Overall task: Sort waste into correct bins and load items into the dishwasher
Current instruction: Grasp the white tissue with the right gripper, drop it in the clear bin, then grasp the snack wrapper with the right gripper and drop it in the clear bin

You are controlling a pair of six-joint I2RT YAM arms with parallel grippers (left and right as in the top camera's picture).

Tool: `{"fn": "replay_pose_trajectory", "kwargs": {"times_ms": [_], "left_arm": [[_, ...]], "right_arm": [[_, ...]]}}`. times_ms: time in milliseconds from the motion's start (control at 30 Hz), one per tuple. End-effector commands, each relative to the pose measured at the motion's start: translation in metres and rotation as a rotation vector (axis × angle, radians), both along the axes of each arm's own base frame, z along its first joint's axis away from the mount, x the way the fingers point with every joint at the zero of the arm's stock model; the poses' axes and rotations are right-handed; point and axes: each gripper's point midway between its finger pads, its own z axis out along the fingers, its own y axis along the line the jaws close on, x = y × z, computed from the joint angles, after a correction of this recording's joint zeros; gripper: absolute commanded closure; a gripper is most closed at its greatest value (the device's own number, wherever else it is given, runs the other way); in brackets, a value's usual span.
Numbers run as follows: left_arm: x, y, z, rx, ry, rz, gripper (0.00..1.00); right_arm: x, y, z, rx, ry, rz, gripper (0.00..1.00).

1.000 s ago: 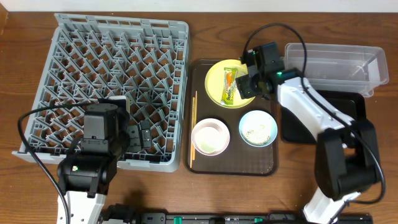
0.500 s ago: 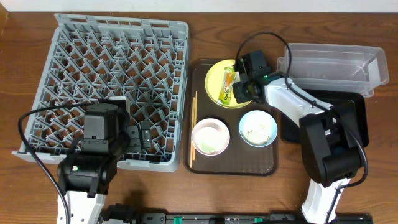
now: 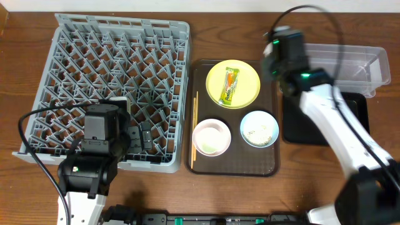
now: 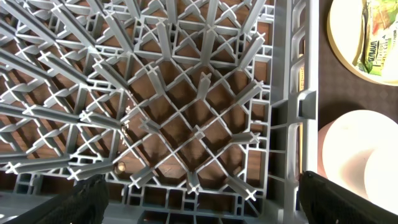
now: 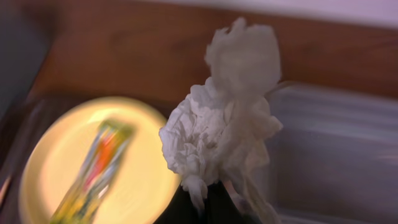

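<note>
The right claw (image 5: pixel 200 202) is clamped on the crumpled white tissue (image 5: pixel 224 124) by its lower end only, between the pale yellow plate (image 5: pixel 146 186) and the clear tub (image 5: pixel 336 143) near the counter's (image 3: pixel 225 25) far edge. Pinched so thinly, the wad could slip out short of the tub, onto the snack wrapper (image 5: pixel 93 165). The left claw (image 4: pixel 211 199) hangs spread open over the dish rack (image 4: pixel 186 112)

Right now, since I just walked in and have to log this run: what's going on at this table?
The right gripper is shut on a crumpled white tissue, held up in the air between the yellow plate and the clear plastic tub. The green-and-yellow snack wrapper lies on that plate. The white bowl, light blue bowl and chopsticks sit on the brown tray, not yet loaded. The left gripper hangs open and empty over the grey dish rack.
</note>
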Motion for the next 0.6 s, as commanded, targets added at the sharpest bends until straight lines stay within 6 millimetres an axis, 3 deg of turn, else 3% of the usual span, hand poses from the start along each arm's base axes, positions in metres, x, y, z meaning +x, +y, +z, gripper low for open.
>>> {"fn": "replay_pose_trajectory", "kwargs": {"times_ms": [0, 167, 233, 333, 400, 433, 533, 567], "left_arm": [[0.003, 0.002, 0.01, 0.011, -0.024, -0.001, 0.02], [0.003, 0.002, 0.009, 0.011, -0.024, -0.001, 0.02], [0.003, 0.002, 0.01, 0.011, -0.024, -0.001, 0.02], [0.003, 0.002, 0.009, 0.011, -0.024, -0.001, 0.02], [0.003, 0.002, 0.009, 0.011, -0.023, -0.001, 0.02], [0.003, 0.002, 0.009, 0.011, -0.022, -0.001, 0.02], [0.002, 0.002, 0.009, 0.012, -0.021, -0.001, 0.02], [0.002, 0.002, 0.009, 0.012, -0.02, -0.001, 0.02]], "right_arm": [[0.005, -0.054, 0.012, -0.047, -0.034, -0.176, 0.99], [0.005, -0.113, -0.01, 0.039, 0.022, -0.36, 0.99], [0.006, -0.123, -0.022, 0.055, 0.054, -0.374, 0.98], [0.002, -0.133, -0.038, 0.071, 0.108, -0.387, 0.76], [0.002, -0.136, -0.041, 0.08, 0.116, -0.39, 0.75], [0.003, -0.137, -0.039, 0.081, 0.11, -0.391, 0.73], [0.007, -0.135, -0.025, 0.093, 0.062, -0.382, 0.43], [0.008, -0.132, -0.017, 0.106, 0.039, -0.37, 0.4]]}}
